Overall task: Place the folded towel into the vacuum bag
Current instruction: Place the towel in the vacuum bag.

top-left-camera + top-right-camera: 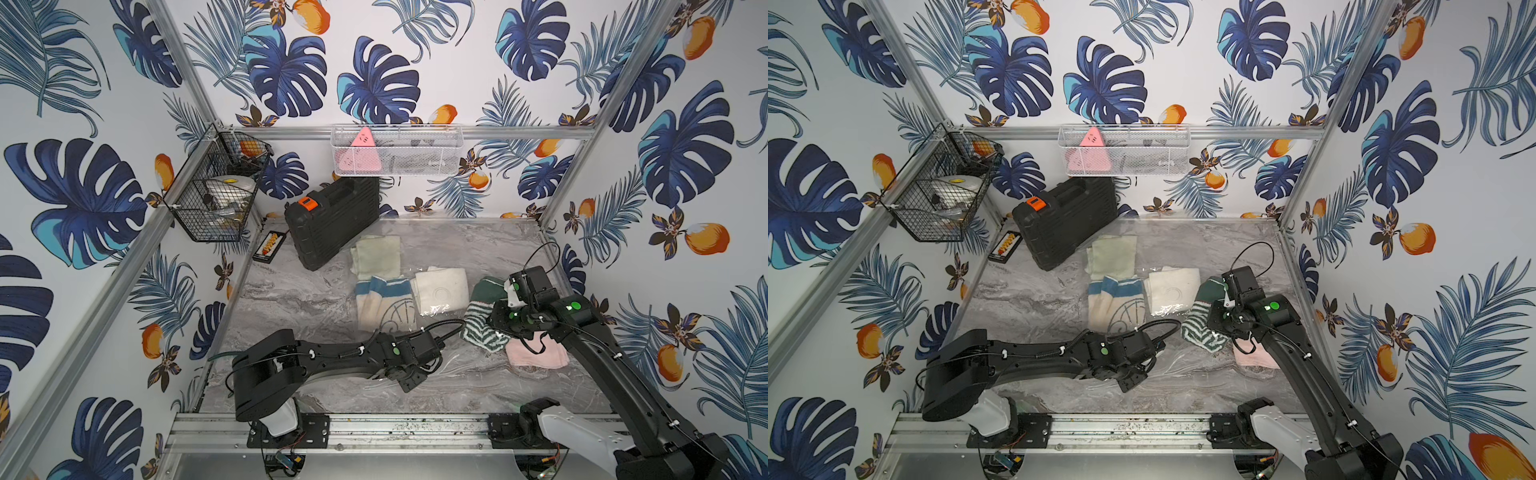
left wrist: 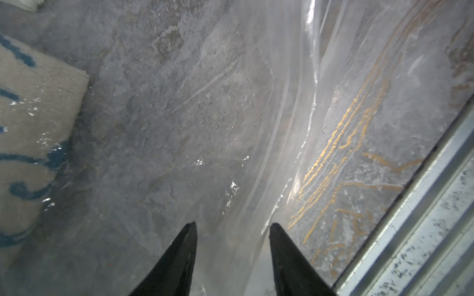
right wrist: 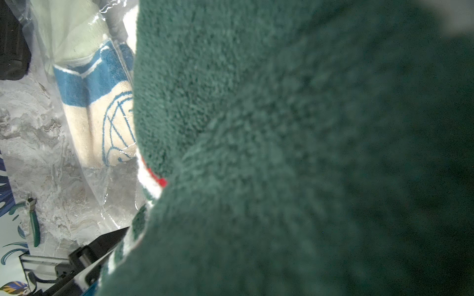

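The vacuum bag (image 1: 457,365) lies flat on the marble table, clear and glossy. It reaches from the black case to the front. Inside it are a pale green towel (image 1: 376,255), a blue-banded cream towel (image 1: 384,305) and a white towel (image 1: 442,286). My right gripper (image 1: 496,316) holds the folded towel (image 1: 482,328), dark green with white stripes, bunched and lifted at the bag's right side. That towel (image 3: 282,128) fills the right wrist view and hides the fingers. My left gripper (image 2: 233,224) is open low over the bag's front part, and the zip strip (image 2: 289,128) runs past its fingertips.
A pink towel (image 1: 536,353) lies under the right arm. A black tool case (image 1: 332,220) leans at the back, with a small bit box (image 1: 270,246) beside it. Wire baskets (image 1: 216,187) (image 1: 397,149) hang on the walls. Green pliers (image 3: 33,223) lie on the table. An aluminium rail (image 1: 395,428) borders the front.
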`<state>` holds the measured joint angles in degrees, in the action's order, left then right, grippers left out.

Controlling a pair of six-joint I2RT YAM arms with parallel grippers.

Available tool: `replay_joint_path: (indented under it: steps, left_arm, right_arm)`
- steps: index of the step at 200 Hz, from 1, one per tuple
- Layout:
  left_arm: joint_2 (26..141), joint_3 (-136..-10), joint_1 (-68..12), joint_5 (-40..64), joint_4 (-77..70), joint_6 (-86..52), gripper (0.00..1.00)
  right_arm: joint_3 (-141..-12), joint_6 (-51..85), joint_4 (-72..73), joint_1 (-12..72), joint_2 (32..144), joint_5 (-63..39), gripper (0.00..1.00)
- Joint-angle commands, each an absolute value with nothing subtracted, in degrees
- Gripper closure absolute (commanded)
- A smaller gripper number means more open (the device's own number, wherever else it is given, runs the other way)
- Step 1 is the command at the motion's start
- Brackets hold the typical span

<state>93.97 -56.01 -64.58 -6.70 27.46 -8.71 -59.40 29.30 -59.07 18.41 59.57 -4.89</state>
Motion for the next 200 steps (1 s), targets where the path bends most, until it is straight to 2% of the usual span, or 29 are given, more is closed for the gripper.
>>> replay_joint_path:
  steps: [1,7,22,35,91,119,151,179,200]
  left_arm:
    - [95.70,-56.78,-64.60,-9.23,26.54,-6.60,0.58]
    - [95.94,-56.93,-64.59,-9.51,26.39,-6.46,0.65]
    - [94.77,-56.95,-64.60,-11.61,25.64,-6.93,0.90]
    - [91.63,-57.03,-64.06,-11.88,24.33,-7.48,1.00]
    - [81.75,-59.07,-56.01,-1.66,21.08,-16.07,1.00]
    - [80.79,-60.02,-53.52,-0.44,20.22,-19.37,1.00]
    - [79.99,-60.47,-52.49,1.80,18.18,-21.41,1.00]
    - [79.39,-60.15,-52.24,1.68,17.45,-22.01,1.00]
    - [78.55,-60.42,-51.88,1.93,16.67,-22.15,1.00]
  right_arm:
    - [-59.58,29.24,-60.84,18.45,58.52,-5.23,0.93]
    - [-59.67,29.26,-61.19,18.39,58.16,-5.11,0.93]
    - [-59.60,29.09,-62.20,18.46,57.36,-5.80,0.93]
    - [-59.12,28.71,-63.33,18.45,56.48,-7.16,0.93]
    - [-52.61,32.79,-58.32,22.73,43.06,-17.76,1.00]
    - [-51.27,34.91,-55.52,32.27,40.77,-12.63,1.00]
    - [-50.24,37.40,-49.84,46.08,45.12,-4.12,1.00]
    - [-49.67,37.44,-44.38,56.50,53.87,2.05,1.00]
    - [-47.63,36.76,-40.54,58.54,60.15,0.89,1.00]
